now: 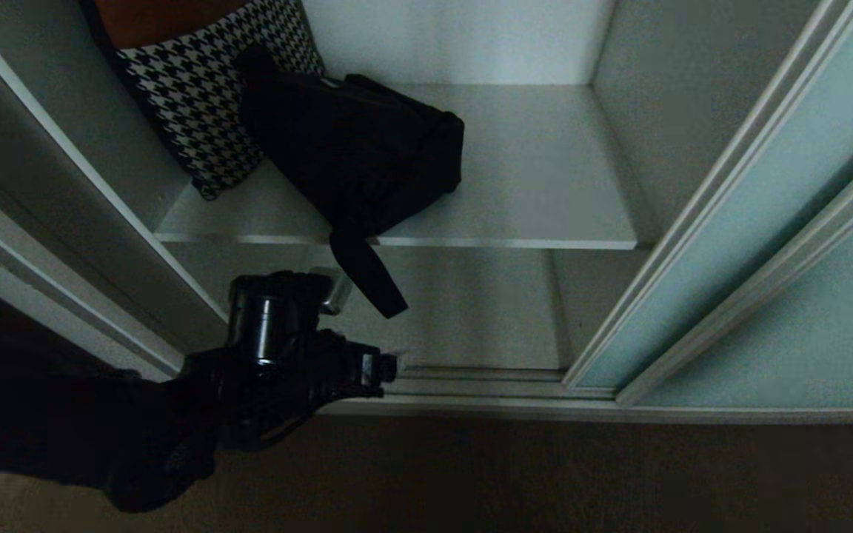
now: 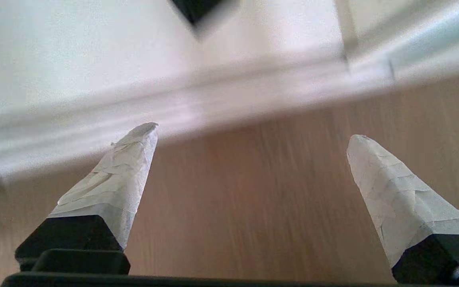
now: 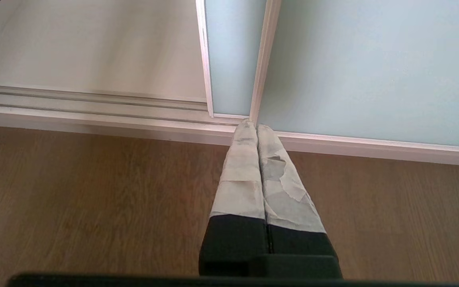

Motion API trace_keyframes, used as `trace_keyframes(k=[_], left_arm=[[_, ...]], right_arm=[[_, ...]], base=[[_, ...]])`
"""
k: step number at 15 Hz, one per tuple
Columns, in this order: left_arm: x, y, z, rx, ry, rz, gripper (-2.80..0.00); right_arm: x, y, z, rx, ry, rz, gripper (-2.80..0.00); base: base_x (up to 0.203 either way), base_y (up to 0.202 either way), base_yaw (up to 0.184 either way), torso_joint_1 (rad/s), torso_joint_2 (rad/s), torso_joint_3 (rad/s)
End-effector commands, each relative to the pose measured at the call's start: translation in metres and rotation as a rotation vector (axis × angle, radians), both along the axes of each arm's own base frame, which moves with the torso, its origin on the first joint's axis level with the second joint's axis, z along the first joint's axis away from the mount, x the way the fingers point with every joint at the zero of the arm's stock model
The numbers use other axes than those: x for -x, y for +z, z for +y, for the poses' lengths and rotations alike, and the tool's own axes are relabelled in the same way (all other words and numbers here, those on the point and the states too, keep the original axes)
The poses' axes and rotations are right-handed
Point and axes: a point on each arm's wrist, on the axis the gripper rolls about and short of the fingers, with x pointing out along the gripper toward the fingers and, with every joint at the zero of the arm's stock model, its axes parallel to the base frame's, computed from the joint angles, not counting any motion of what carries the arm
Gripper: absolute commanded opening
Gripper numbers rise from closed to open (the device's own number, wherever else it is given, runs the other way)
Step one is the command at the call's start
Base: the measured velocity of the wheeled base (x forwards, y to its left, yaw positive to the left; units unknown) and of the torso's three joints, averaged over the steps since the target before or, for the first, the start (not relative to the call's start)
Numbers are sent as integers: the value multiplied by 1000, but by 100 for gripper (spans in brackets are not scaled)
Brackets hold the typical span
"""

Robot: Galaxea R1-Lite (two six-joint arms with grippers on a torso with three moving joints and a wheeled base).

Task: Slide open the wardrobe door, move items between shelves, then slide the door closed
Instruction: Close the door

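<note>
The black shoulder bag [image 1: 356,144] lies on the upper shelf [image 1: 545,185], leaning against a houndstooth-patterned item [image 1: 201,96], its strap [image 1: 367,277] dangling over the front edge, so it is reachable from below. The sliding wardrobe door [image 1: 752,222] stands pushed aside to the right, leaving the compartment open. The left gripper [image 2: 253,135] is low by the bottom track [image 1: 471,377], jaws wide apart and empty, probably readying for the bag. The right gripper [image 3: 252,125] hangs parked over the wood floor [image 3: 94,191], fingers pressed together.
</note>
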Motion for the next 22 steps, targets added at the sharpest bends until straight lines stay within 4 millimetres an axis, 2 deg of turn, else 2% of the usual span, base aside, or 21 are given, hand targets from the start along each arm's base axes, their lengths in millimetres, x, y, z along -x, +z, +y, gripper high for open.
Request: trace_keyframes(k=[1, 6, 8, 12, 15, 17, 22], left_arm=[[-22, -27, -11, 5, 42, -100, 0], [-37, -42, -19, -10, 56, -233, 0], [-38, -42, -19, -14, 56, -243, 0], [-61, -37, -31, -4, 110, -364, 0], [-68, -31, -34, 7, 117, -394, 0], [-79, -35, -35, 9, 132, -404, 0], [-88, -44, -37, 3, 140, -400, 0]], right_arm=[[0, 0, 0, 0, 1, -2, -280], [0, 0, 0, 0, 0, -2, -280], [0, 0, 0, 0, 0, -2, -280], [0, 0, 0, 0, 1, -2, -280], [0, 0, 0, 0, 1, -2, -280], [0, 0, 0, 0, 1, -2, -280], [0, 0, 0, -1, 2, -2, -280]], base=[[0, 0, 0, 0, 0, 0], [0, 0, 0, 0, 0, 0], [0, 0, 0, 0, 0, 0], [0, 0, 0, 0, 0, 0], [0, 0, 0, 0, 0, 0], [0, 0, 0, 0, 0, 0], [0, 0, 0, 0, 0, 0]])
